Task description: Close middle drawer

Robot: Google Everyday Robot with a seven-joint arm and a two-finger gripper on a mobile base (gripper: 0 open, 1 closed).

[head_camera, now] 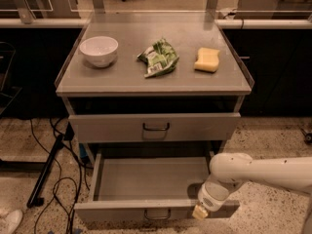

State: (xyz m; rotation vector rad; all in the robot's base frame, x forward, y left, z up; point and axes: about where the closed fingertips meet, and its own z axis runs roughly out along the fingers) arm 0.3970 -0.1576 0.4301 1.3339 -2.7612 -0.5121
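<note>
The gripper (200,212), whose state cannot be told, sits at the front rim of the wide shallow grey metal middle drawer (146,182), pulled out, its smooth flat bed stretching to the gripper's left.

A: Middle drawer (146,179)?
B: Grey, dark handle. Gripper (200,212), lower right at the drawer front: white, yellowish tip.
A: Others?
B: White bowl (99,50), green patterned bag (158,57), yellow sponge (207,60), speckled beige floor (273,135).
</note>
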